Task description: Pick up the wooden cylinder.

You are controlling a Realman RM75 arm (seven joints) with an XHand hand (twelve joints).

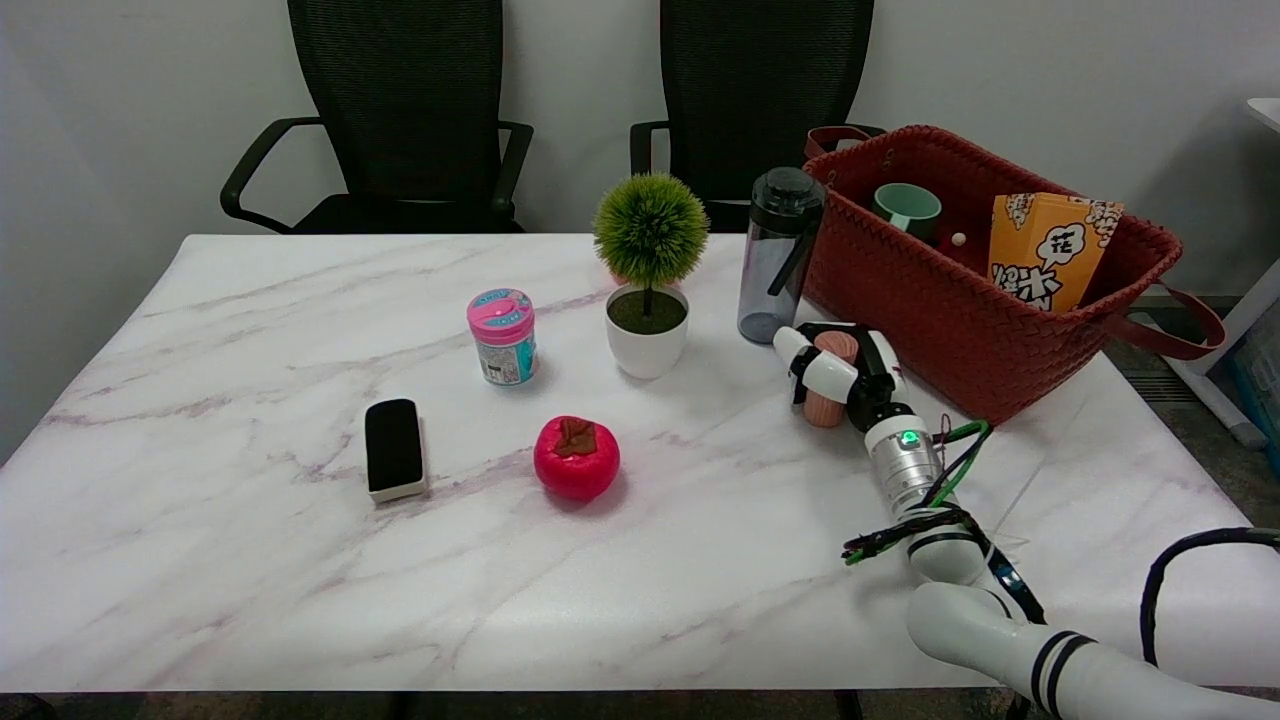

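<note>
The wooden cylinder (829,404) stands upright on the marble table (300,560), right of centre and just in front of the red basket. My right hand (838,368) is wrapped around it, white fingers (815,366) crossing its front and hiding its middle. The cylinder's rounded top (838,346) and its base show above and below the fingers. Its base looks level with the table; I cannot tell whether it is lifted.
A red woven basket (940,310) with a green cup (908,208) and orange box (1050,250) stands right behind the hand. A dark water bottle (778,255), potted plant (648,270), pink-lidded jar (502,335), red persimmon toy (576,457) and black eraser (394,448) lie to the left.
</note>
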